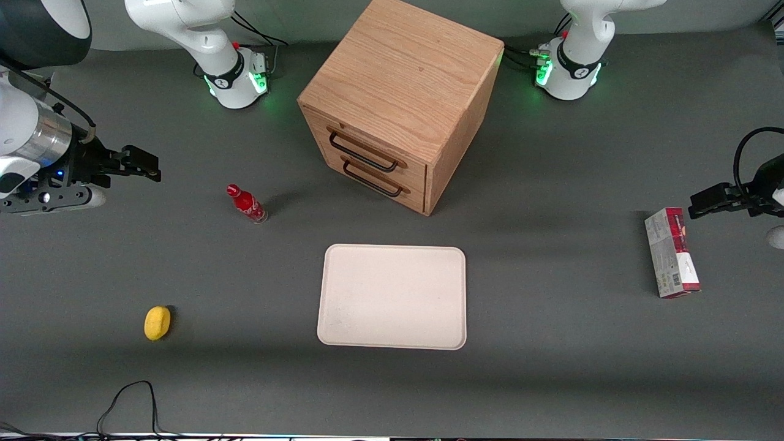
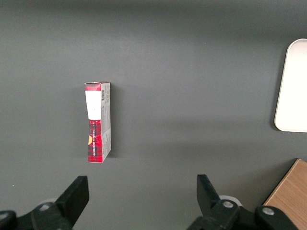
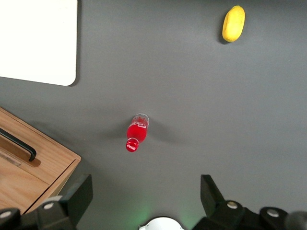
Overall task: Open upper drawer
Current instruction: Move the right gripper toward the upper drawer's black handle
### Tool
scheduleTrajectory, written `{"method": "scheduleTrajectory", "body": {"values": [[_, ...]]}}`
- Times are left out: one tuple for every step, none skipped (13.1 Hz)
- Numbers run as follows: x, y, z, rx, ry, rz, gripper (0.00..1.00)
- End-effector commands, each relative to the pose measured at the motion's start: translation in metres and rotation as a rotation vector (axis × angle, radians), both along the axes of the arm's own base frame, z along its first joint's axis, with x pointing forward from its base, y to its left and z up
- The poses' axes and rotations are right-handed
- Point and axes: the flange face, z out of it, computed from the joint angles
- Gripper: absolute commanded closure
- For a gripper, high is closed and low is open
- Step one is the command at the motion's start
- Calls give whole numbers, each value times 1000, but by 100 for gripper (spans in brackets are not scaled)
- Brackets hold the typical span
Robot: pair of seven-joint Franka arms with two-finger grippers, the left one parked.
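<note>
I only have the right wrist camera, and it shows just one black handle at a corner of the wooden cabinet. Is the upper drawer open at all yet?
Observer: No. In the front view the upper drawer sits flush in the cabinet, shut, like the lower drawer beneath it.
Operator: Where is my gripper relative to it?
Observer: The gripper, open, hangs toward the working arm's end of the table, well apart from the cabinet. The red bottle stands roughly between them.
Operator: Anything else I'm missing?
Observer: A red and white box lies toward the parked arm's end of the table.
</note>
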Motion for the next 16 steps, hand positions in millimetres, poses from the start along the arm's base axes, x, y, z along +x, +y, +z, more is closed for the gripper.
{"method": "scheduleTrajectory", "body": {"values": [[-5,3,6,-10,5,25,0],[-4,3,8,-6,1,37,0],[-3,4,8,-6,1,39,0],[-3,11,5,-13,5,48,0],[-3,21,0,-18,12,56,0],[-2,23,-1,-19,12,60,0],[-1,25,-3,-19,13,63,0],[0,36,-8,-17,23,80,0],[2,50,-13,-13,26,102,0],[4,63,-18,-14,31,123,0],[4,77,-24,-16,38,148,0],[5,85,-29,-14,43,158,0],[3,94,-29,-7,41,172,0],[-3,114,-26,22,38,201,0],[-6,126,-22,48,34,216,0],[-8,145,-29,55,43,244,0]]}}
